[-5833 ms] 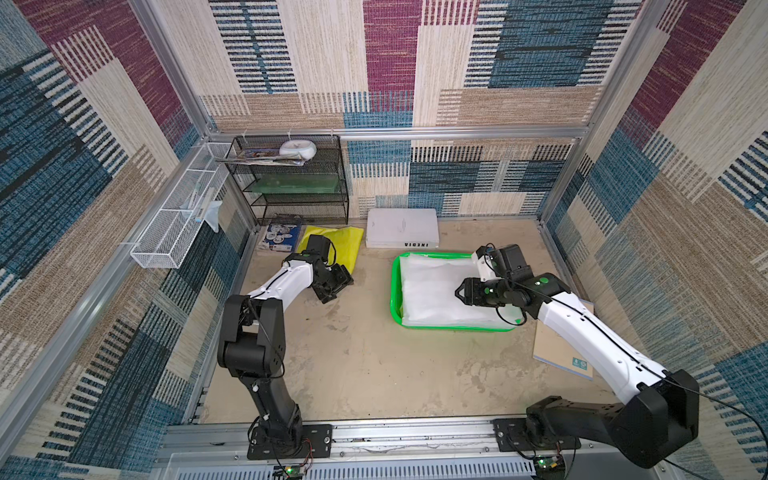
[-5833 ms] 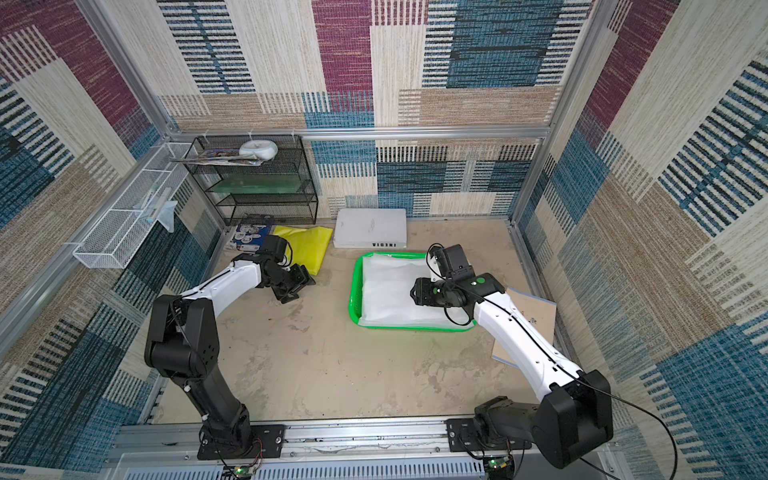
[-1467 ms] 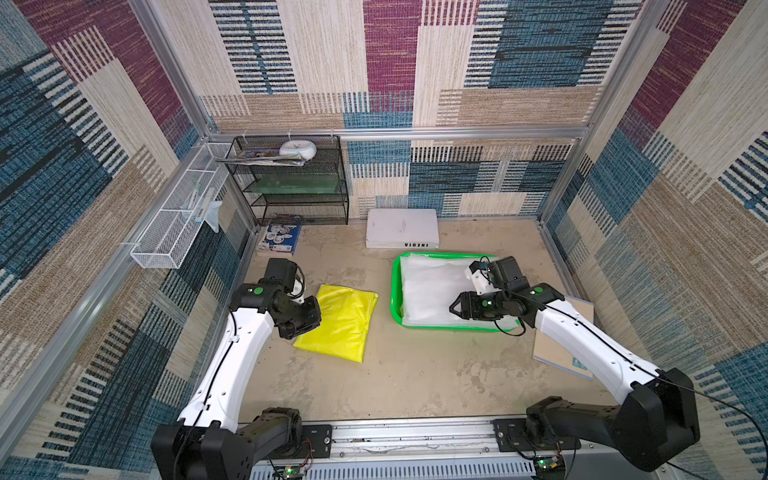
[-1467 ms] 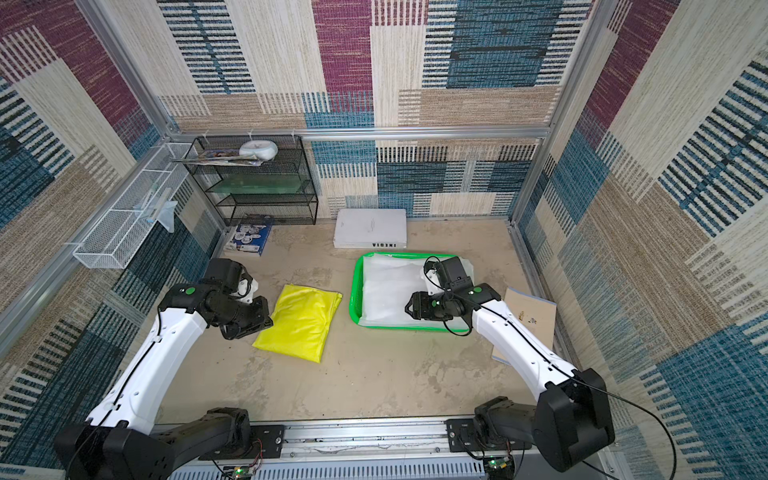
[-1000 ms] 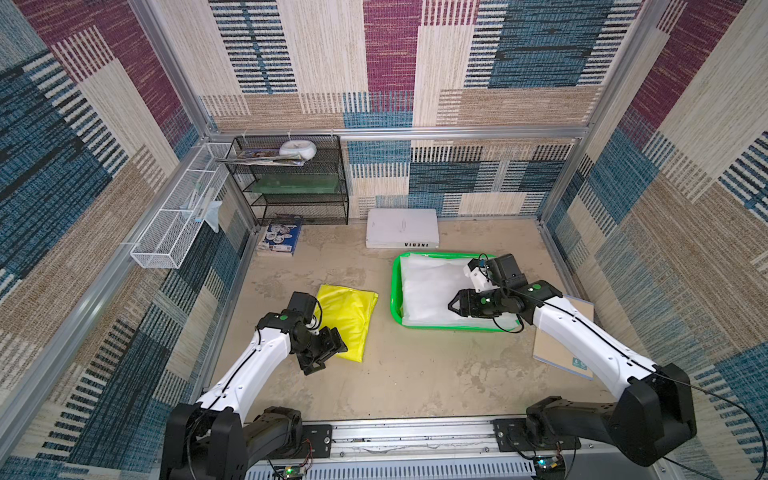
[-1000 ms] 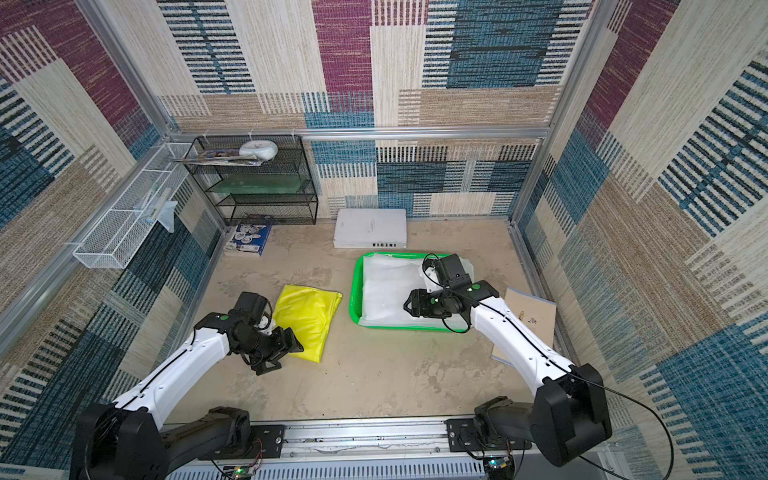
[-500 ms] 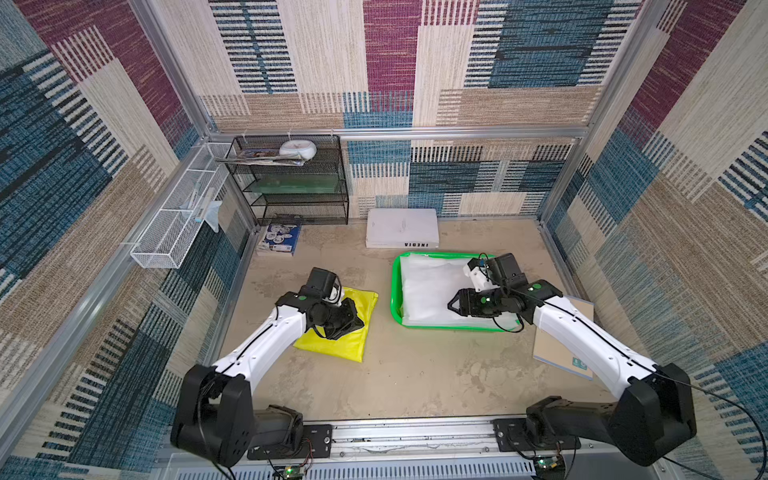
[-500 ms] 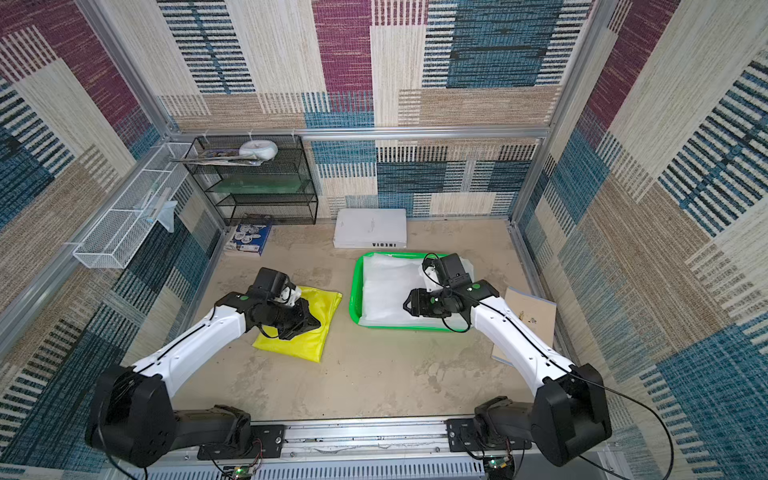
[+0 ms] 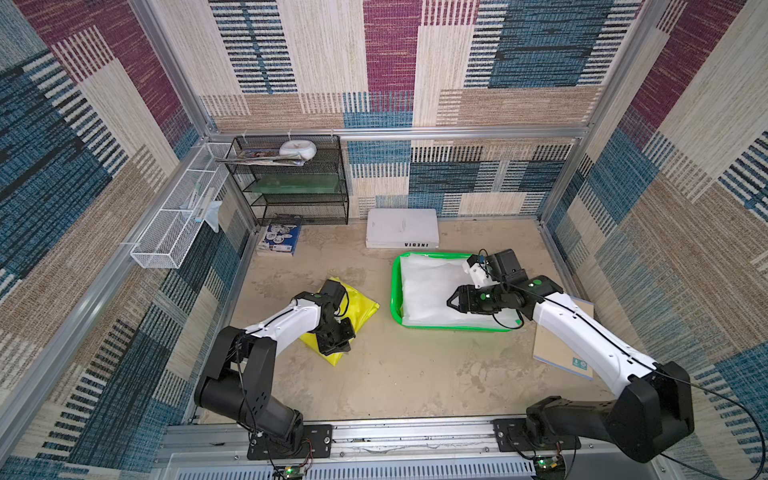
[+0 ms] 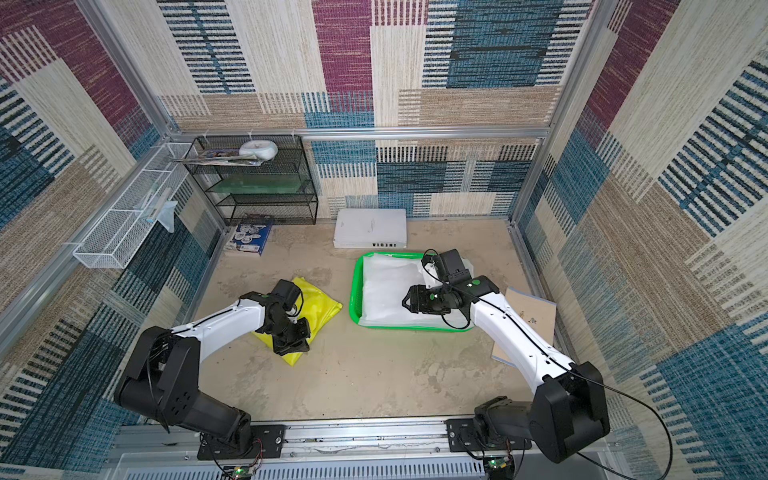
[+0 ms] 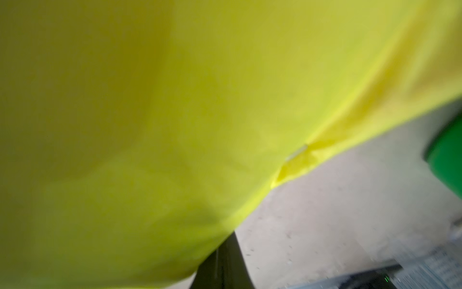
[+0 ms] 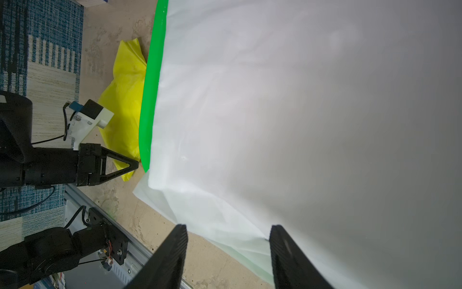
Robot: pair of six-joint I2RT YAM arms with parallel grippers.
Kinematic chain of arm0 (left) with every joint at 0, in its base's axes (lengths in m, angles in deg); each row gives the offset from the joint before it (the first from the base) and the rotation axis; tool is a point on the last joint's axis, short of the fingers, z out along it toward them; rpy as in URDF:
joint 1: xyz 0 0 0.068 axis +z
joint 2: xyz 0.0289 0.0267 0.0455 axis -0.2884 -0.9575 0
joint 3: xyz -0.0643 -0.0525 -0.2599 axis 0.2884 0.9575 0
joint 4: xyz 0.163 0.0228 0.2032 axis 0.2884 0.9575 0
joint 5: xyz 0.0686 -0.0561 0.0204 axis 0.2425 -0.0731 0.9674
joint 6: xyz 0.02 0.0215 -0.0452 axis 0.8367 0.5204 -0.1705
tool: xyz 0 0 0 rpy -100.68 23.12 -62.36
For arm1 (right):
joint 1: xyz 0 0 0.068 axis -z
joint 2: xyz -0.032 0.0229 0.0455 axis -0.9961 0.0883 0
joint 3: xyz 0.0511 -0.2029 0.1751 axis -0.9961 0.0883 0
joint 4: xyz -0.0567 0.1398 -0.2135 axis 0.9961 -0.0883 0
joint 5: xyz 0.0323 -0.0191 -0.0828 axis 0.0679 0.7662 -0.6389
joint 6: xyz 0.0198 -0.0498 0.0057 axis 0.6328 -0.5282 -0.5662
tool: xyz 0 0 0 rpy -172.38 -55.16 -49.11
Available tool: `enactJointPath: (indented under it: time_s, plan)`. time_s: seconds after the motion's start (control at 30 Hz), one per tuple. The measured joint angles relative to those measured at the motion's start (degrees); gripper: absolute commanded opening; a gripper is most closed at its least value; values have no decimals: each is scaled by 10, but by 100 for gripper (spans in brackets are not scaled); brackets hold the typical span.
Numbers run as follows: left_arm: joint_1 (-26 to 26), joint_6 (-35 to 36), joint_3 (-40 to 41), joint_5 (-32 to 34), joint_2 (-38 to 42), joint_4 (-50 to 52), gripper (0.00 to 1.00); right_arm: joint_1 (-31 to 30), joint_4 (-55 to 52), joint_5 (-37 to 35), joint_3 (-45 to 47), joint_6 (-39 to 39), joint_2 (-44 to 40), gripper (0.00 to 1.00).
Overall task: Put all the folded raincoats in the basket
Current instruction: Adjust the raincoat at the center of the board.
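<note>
The folded yellow raincoat point(image 9: 361, 307) point(image 10: 322, 307) lies on the floor just left of the bright green basket point(image 9: 395, 291) point(image 10: 353, 291). My left gripper point(image 9: 337, 349) point(image 10: 291, 347) is at its near corner, shut on the fabric. In the left wrist view the raincoat point(image 11: 175, 125) fills most of the frame and partly covers the closed fingers point(image 11: 221, 260). My right gripper point(image 9: 449, 301) point(image 10: 404, 301) point(image 12: 227, 227) hovers open over the basket's near-left part. A white translucent sheet point(image 12: 275, 112) fills the basket, whose rim point(image 12: 150, 100) shows beside it.
A white box point(image 9: 402, 227) stands behind the basket. A black mesh rack point(image 9: 291, 183) and a white wire basket point(image 9: 174, 224) are at the back left, with a blue-printed packet point(image 9: 279, 240) below them. A brown card folder point(image 9: 561, 345) lies under my right arm.
My left gripper has dragged the raincoat nearer and shut on its near corner; the fabric is now bunched. The right arm has hardly moved.
</note>
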Motion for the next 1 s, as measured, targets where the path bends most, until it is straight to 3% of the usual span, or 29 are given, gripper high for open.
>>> enactJointPath:
  time_s: [0.27, 0.37, 0.57, 0.77, 1.0]
  plan:
    - [61, 0, -74, 113, 78, 81, 11, -13, -5, 6, 2, 11, -28, 59]
    - [61, 7, -89, 65, 108, 49, 15, -29, -2, 10, 2, 21, -28, 60]
    - [-8, 48, -175, -19, -14, 7, 24, -55, 6, 10, -7, 41, -23, 60]
    - [-50, 65, -193, 8, -118, 5, 26, -60, 6, 3, -12, 45, -22, 60]
    - [-56, 55, -139, 41, -134, -17, 24, -59, 3, -6, -2, 43, -31, 60]
